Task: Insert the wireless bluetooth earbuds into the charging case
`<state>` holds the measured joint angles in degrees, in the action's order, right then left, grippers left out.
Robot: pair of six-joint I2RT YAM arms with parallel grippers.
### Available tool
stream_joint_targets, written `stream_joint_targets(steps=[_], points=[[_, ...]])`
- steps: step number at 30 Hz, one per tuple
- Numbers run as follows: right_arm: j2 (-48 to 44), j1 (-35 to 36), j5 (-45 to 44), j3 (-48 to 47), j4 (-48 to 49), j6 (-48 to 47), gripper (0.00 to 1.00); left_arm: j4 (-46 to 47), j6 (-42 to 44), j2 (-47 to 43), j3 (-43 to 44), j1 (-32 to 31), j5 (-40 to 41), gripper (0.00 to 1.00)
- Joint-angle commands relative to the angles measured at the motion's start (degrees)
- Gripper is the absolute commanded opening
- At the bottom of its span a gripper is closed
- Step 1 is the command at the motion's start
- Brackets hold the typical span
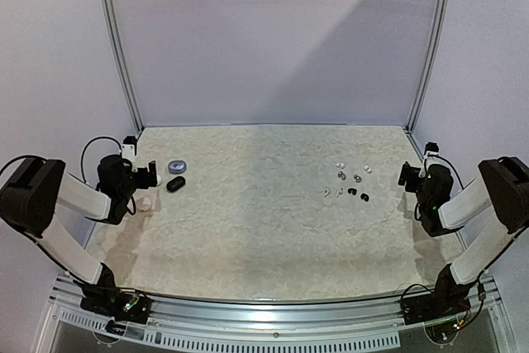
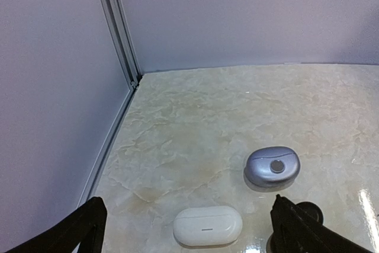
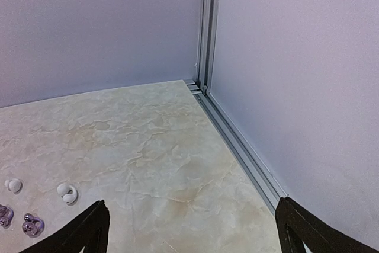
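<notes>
Several tiny earbuds [image 1: 347,181], white, silvery and black, lie scattered at the right of the table. In the right wrist view two white earbuds [image 3: 67,194] and two silvery ones [image 3: 32,224] show at the lower left. A closed white charging case [image 2: 207,226] lies just beyond and between the open fingers of my left gripper [image 2: 186,205]. A closed silvery-blue case [image 2: 273,167] sits farther right, and a black case [image 2: 309,211] is half hidden behind the right finger. My right gripper [image 3: 192,205] is open over bare table, to the right of the earbuds.
In the top view the blue case [image 1: 176,166] and black case [image 1: 174,183] sit by the left gripper [image 1: 147,175], and a pale rounded object [image 1: 145,202] lies just nearer. The right gripper [image 1: 409,175] hangs near the right wall rail [image 3: 237,140]. White walls enclose the marbled table [image 1: 256,221].
</notes>
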<state>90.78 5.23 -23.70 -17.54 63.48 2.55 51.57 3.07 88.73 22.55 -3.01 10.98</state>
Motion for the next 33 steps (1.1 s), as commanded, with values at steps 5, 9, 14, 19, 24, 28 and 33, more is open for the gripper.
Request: stream_joint_targets(steps=[5,9,14,19,24,28,33], points=[[-15.2,0.1,1.0,-5.7,-19.7,0.4,0.99,-0.2,-0.1,0.6,0.7,-0.2,0.0,0.99],[-23.5,0.1,10.6,-11.7,-34.6,0.3,0.99,-0.7,-0.3,0.2,1.0,0.0,-0.1,0.96],[-27.7,0.1,19.2,-21.3,-53.5,3.2,0.99,-32.1,0.8,-4.0,17.1,1.4,-4.9,0.99],[-27.6,0.6,26.9,-27.2,-61.8,6.8,0.99,-65.4,13.5,-4.4,33.8,1.2,-23.5,0.99],[-26.6,3.7,31.8,-28.7,-63.5,9.8,0.99,-94.0,26.7,6.0,49.9,0.0,-26.6,0.99],[-25.0,7.1,34.6,-30.4,-66.7,10.1,0.99,-103.4,28.8,16.6,60.9,-0.5,-23.2,0.99],[-22.3,11.1,35.6,-31.9,-68.0,10.7,0.99,-101.7,31.7,22.9,62.3,-3.2,-16.4,0.99]])
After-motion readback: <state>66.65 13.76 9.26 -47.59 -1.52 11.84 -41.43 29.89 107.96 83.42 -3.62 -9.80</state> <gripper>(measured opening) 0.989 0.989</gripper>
